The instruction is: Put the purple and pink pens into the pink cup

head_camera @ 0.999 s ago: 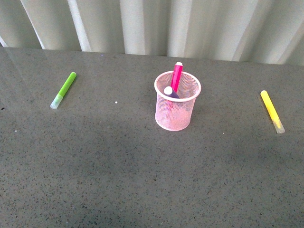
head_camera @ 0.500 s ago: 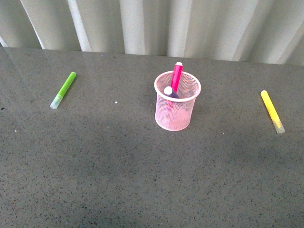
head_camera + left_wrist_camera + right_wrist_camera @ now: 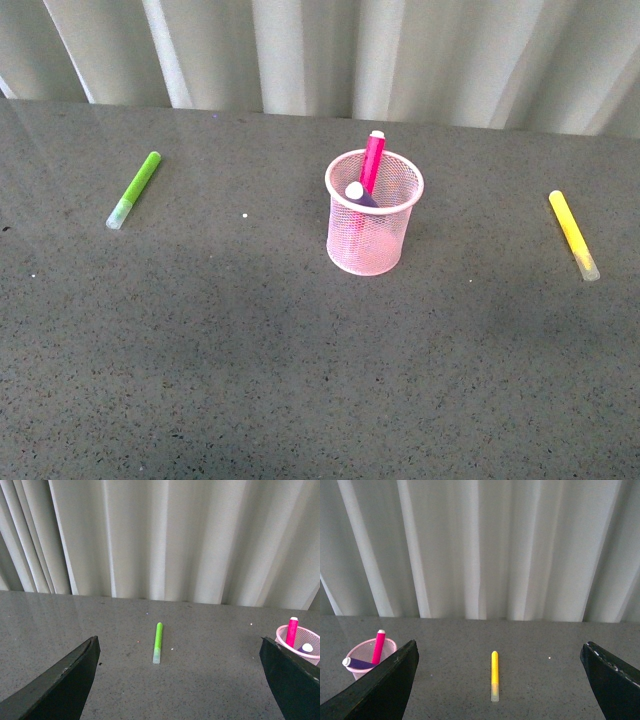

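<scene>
A: Where were the pens?
B: Both inside the cup (image 3: 372,213), upright on the table (image 3: 300,350). Pink pen (image 3: 372,162) leaned on the far rim, well above it. Purple pen (image 3: 358,194) lower, pale cap just at the near-left rim.

A: And seen from the left gripper (image 3: 180,680)?
B: Jaws spread wide, nothing between the two dark fingers (image 3: 60,680). Cup (image 3: 294,639) ahead and far to its right, just beside the right finger, with pink pen (image 3: 292,631) and purple cap (image 3: 307,648) showing. Green marker (image 3: 157,642) flat on the table, straight ahead, between the fingers but well beyond them.

A: The right gripper (image 3: 500,680)?
B: Also released, fingers (image 3: 612,680) wide apart, empty. Cup (image 3: 370,655) ahead to its left, close by the left finger; pink pen (image 3: 379,646) upright, purple pen (image 3: 357,664) tilted over the rim. Yellow marker (image 3: 494,675) ahead, between the fingers, not touched.

A: In the front view?
B: No gripper visible. Green marker (image 3: 134,189) far left of the cup, yellow marker (image 3: 573,234) far right, both well apart from it.
</scene>
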Robot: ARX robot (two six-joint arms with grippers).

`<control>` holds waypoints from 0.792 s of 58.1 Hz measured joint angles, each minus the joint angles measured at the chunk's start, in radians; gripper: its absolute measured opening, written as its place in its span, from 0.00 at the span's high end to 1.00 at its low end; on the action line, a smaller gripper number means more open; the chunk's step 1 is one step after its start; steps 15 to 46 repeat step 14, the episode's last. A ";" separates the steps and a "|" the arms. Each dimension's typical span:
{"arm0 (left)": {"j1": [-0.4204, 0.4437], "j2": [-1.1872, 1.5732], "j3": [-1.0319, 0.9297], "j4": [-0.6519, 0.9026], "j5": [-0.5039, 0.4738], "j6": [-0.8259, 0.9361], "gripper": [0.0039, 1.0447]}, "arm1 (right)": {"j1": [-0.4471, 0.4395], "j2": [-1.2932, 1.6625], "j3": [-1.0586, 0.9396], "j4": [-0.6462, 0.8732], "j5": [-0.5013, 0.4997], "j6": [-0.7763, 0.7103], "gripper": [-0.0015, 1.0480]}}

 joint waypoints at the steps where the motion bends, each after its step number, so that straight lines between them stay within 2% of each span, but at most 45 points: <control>1: 0.000 0.000 0.000 0.000 0.000 0.000 0.06 | 0.000 0.000 0.000 0.000 0.000 0.000 0.07; 46: 0.000 0.000 0.000 0.000 0.000 0.000 0.06 | 0.000 0.000 0.000 0.000 0.000 0.000 0.07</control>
